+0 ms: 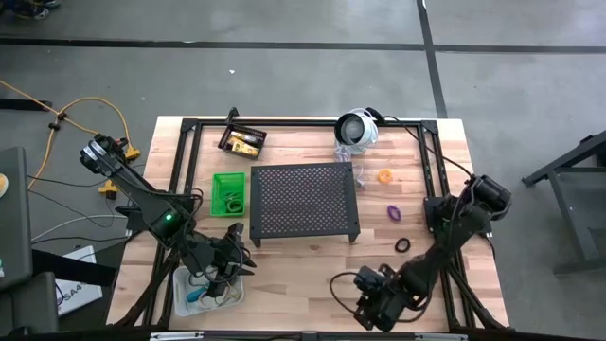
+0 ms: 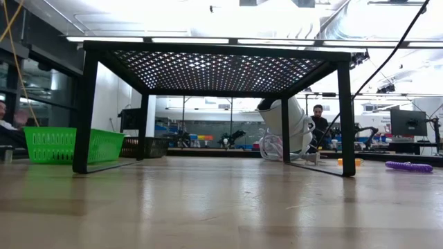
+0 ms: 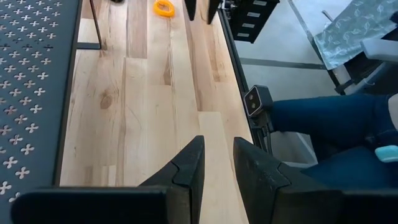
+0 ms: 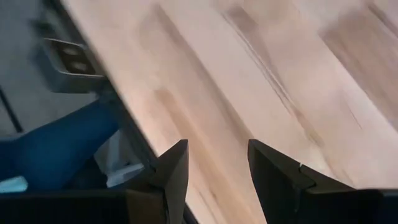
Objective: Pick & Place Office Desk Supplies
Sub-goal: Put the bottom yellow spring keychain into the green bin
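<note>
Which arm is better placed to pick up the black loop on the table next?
Probably the right. The black loop lies on the table's right side, near the right claw, which is open and empty. The left claw sits across the table by the clear bin.

Green bin (image 1: 228,193) left of stand; purple loop (image 1: 394,212) right.

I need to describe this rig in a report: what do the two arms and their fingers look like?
Both arms are dark, jointed and slender. The left arm shows a small green light and some orange fittings near its base. The right arm is plain black throughout. Each ends in two dark, wedge-shaped fingers with flat inner faces; the right gripper's fingers look the same.
</note>
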Available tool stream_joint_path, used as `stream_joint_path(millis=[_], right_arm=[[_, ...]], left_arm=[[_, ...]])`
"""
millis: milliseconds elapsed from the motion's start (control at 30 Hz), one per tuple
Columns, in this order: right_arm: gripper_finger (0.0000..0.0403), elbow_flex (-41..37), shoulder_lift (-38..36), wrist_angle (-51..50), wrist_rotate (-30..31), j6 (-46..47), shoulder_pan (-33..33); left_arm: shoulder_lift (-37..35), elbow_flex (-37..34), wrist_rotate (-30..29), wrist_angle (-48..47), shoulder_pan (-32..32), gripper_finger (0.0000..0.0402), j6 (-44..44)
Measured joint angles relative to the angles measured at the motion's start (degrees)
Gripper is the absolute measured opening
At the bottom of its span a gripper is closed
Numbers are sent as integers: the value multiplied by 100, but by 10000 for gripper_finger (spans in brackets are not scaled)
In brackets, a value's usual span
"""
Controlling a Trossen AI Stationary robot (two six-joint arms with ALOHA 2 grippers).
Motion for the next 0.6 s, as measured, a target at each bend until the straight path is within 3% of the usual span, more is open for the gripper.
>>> stream_joint_path(millis=[267, 600], right_arm=[[153, -779, -59, 135, 126, 1564, 576], [153, -880, -286, -1004, -157, 2268, 795]], left_arm=[[-2, 0, 1, -1, 0, 82, 0], [-2, 0, 1, 1, 0, 82, 0]])
